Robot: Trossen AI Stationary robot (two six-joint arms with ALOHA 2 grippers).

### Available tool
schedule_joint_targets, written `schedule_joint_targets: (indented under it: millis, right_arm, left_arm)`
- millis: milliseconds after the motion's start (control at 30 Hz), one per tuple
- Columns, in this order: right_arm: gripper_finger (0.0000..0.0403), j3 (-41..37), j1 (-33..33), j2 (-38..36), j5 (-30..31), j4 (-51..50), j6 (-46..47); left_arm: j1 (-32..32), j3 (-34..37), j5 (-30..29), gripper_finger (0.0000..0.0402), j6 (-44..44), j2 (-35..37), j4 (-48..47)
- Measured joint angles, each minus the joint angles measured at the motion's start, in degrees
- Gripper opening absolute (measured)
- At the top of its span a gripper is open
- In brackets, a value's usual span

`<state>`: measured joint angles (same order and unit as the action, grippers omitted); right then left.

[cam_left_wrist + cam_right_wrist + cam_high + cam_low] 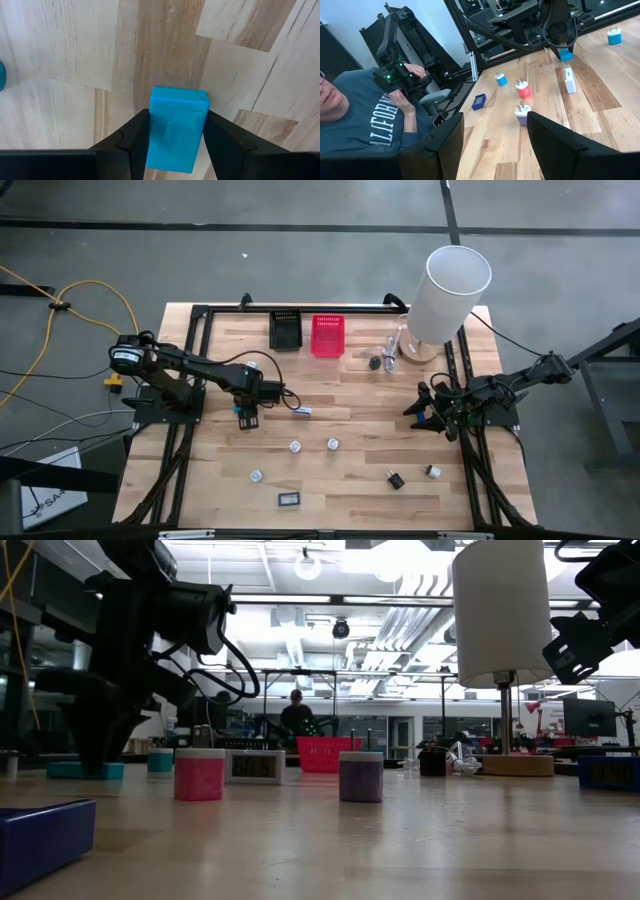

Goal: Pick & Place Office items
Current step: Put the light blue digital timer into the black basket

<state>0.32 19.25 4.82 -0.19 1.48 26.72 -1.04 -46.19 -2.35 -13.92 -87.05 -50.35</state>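
Left gripper [175, 135] is down at the worktop [350, 430], left of centre, jaws clamped on the sides of a blue block [176, 127] that sits on the wood. White-blue bar [302, 411] lies just beside it. Right gripper [432, 412] is parked at the right edge, jaws apart, holding nothing. Other small items are scattered toward the front: 2 pieces mid-worktop [295, 447], a blue-framed digital clock, a black plug adapter. Black basket [285, 330] and red basket [327, 336] sit at the back, next to a tall white cylinder [450, 292].
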Motion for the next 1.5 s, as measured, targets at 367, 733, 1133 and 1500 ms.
schedule_joint_targets:
  millis: [367,733,1133,1500]
  right_arm:
    - [0.0204,0.0,0.0,0.0,0.0,0.0,0.0]
    - [0.0204,0.0,0.0,0.0,0.0,0.0,0.0]
    - [0.0204,0.0,0.0,0.0,0.0,0.0,0.0]
    - [0.0204,0.0,0.0,0.0,0.0,0.0,0.0]
  left_arm:
    - [0.0,0.0,0.0,0.0158,0.0,0.0,0.0]
    - [0.0,0.0,0.1,0.0158,-1.3,3.0,0.0]
    - [1.3,-0.2,-4.1,0.0158,-0.5,10.8,1.2]
    - [9.3,-7.3,-4.2,0.0158,6.8,10.6,1.3]
